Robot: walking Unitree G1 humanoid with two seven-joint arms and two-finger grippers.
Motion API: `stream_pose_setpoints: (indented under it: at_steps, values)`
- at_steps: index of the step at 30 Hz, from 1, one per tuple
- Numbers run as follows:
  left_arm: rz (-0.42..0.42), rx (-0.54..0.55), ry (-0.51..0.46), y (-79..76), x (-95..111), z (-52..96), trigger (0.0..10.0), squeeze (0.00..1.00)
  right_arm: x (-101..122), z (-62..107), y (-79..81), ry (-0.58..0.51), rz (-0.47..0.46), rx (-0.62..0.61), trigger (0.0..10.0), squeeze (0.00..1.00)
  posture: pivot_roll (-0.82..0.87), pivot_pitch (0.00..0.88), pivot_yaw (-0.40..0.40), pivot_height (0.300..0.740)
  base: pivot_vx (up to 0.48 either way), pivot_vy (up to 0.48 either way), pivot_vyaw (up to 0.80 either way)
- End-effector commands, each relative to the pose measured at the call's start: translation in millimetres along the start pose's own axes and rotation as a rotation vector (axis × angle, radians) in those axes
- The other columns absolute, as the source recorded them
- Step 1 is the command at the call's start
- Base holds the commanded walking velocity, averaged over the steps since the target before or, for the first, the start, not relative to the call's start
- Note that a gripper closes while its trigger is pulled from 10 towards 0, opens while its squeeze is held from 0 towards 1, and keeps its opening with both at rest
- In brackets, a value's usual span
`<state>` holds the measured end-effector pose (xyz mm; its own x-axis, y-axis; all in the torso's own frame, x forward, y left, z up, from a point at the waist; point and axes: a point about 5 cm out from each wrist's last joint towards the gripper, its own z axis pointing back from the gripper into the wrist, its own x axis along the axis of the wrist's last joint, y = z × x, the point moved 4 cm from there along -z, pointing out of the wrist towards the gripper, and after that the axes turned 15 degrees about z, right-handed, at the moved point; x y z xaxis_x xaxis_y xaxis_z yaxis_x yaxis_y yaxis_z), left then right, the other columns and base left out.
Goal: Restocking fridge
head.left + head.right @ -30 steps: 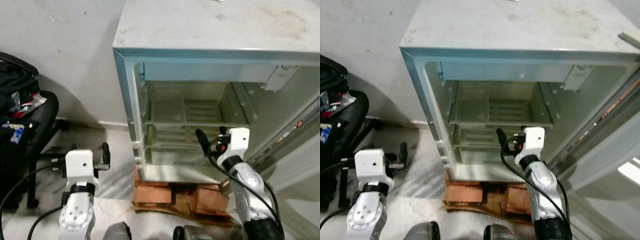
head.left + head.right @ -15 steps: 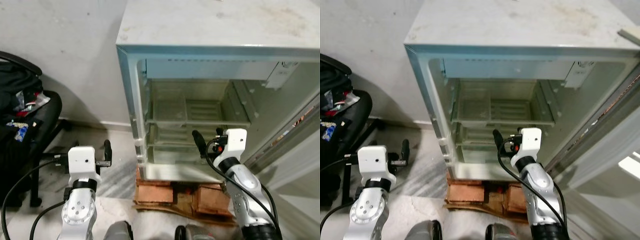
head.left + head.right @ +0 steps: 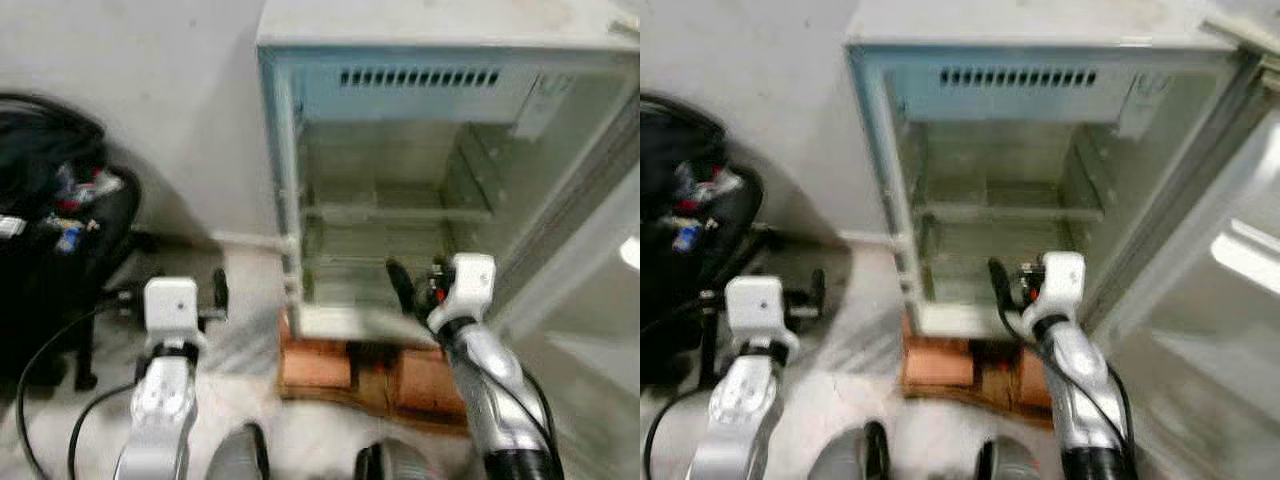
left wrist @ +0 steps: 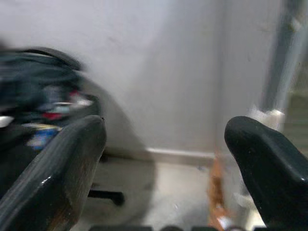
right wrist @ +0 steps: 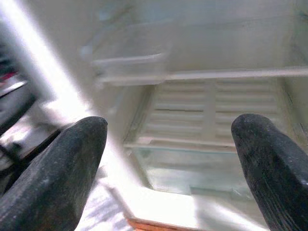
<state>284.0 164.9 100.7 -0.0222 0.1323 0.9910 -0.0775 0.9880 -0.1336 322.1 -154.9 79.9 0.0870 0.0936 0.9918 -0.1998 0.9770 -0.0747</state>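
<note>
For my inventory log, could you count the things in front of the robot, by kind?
Fridge: 1
Shelves inside the fridge: 2
Brick supports under the fridge: 2
Chair with clutter: 1
Open grippers, left and right: 2
Total: 8

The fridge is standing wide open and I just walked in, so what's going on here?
The robot faces the open fridge, which stands on bricks. Its shelves look bare. The right gripper is in front of the lower compartment, fingers open and holding nothing. The left gripper hangs open and empty beside the fridge, near a black chair piled with things. The pictures are blurred.
</note>
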Motion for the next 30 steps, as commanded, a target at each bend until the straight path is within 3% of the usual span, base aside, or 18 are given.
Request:
stream_pose_setpoints:
  at_steps: [1, 7, 10, 14, 21, 23, 25, 26, 30]
  values:
    - [-0.019, 0.009, 0.035, 3.5, -8.3, 4.1, 10.0, 0.00, 12.6, -2.2, 0.5, -0.027, -0.009, -0.010, 10.0, 0.00, 0.02, 0.088, 0.026, 0.740, -0.379, 0.000, 0.00]
    - [-0.024, -0.012, 0.044, 3.4, -14.0, 1.3, 10.0, 0.00, 17.0, 0.7, -1.4, -0.023, 0.008, -0.025, 10.0, 0.00, -0.02, 0.053, 0.049, 0.740, -0.359, 0.000, 0.00]
    - [-0.032, -0.028, 0.064, 3.6, -19.4, -3.2, 10.0, 0.00, 20.9, 7.2, 9.0, -0.019, 0.114, 0.065, 10.0, 0.00, -0.05, 0.034, 0.082, 0.740, -0.311, 0.000, 0.00]
    - [-0.040, -0.035, 0.093, 8.3, -26.2, -3.7, 10.0, 0.00, 23.9, 13.9, 11.9, -0.027, 0.161, 0.092, 10.0, 0.00, -0.07, 0.015, 0.095, 0.740, -0.281, 0.000, 0.00]
    - [-0.030, -0.012, 0.100, 15.4, -34.2, 3.2, 10.0, 0.00, 11.2, 21.2, 10.5, -0.024, 0.152, 0.035, 10.0, 0.00, -0.06, 0.000, 0.072, 0.740, -0.155, 0.000, 0.00]
    - [-0.030, -0.017, 0.078, 14.0, -31.2, 3.8, 10.0, 0.00, 6.6, 22.2, 9.0, -0.038, 0.195, 0.004, 10.0, 0.00, -0.04, 0.000, 0.060, 0.740, 0.000, 0.000, 0.00]
    - [-0.021, -0.015, 0.050, 13.1, -26.5, 2.7, 10.0, 0.00, -15.3, 26.3, -5.0, 0.034, 0.175, -0.110, 10.0, 0.00, -0.04, 0.000, 0.059, 0.740, 0.000, 0.000, 0.00]
    - [-0.013, -0.018, 0.048, 10.8, -25.1, 0.5, 10.0, 0.00, -26.0, 27.7, -15.3, 0.075, 0.113, -0.176, 10.0, 0.00, -0.05, 0.000, 0.067, 0.740, 0.000, 0.000, 0.00]
    - [-0.044, -0.097, 0.030, -5.2, -22.7, -4.4, 10.0, 0.00, -32.7, 26.7, -26.5, 0.096, 0.110, -0.206, 10.0, 0.00, -0.07, 0.000, 0.071, 0.740, 0.000, 0.000, 0.00]
